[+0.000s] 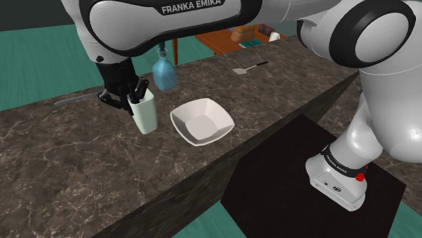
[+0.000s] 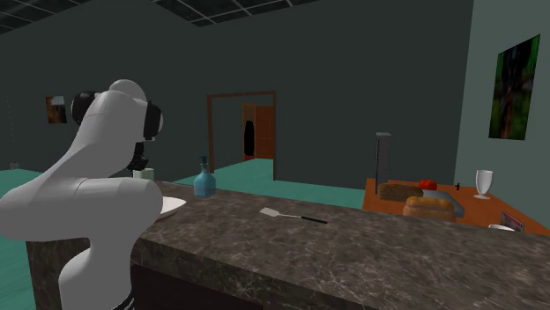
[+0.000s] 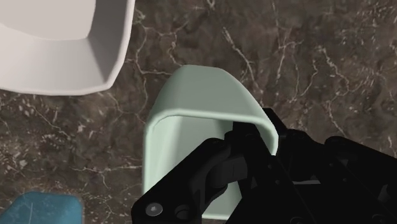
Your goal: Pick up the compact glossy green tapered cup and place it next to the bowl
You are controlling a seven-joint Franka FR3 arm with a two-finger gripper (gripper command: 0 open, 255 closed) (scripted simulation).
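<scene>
Tipping is the main risk. The gripper point(image 1: 137, 94) pinches only 1 wall of the cup point(image 1: 145, 113) at its rim, with 1 finger inside and 1 outside, as the wrist view shows point(image 3: 254, 146). A hold this high on a glossy wall could let the cup swivel or slip, and if the gripper draws away at a slant it could drag the cup over. The bowl point(image 1: 181, 128) sits just beside the cup, so a knock sideways might push the cup against it or shift the bowl. The blue bottle point(image 1: 164, 71) stands near behind the gripper and could be brushed when the arm lifts.

The cup point(image 3: 191, 114) stands upright on the dark marbled counter point(image 1: 67, 176), apparently resting on it, just beside the bowl's corner and apart from it. It looks very pale green, almost white, smooth and shiny. It has a rounded, squarish open mouth and tall sides that narrow slightly toward the base. Its hollow looks empty.
</scene>
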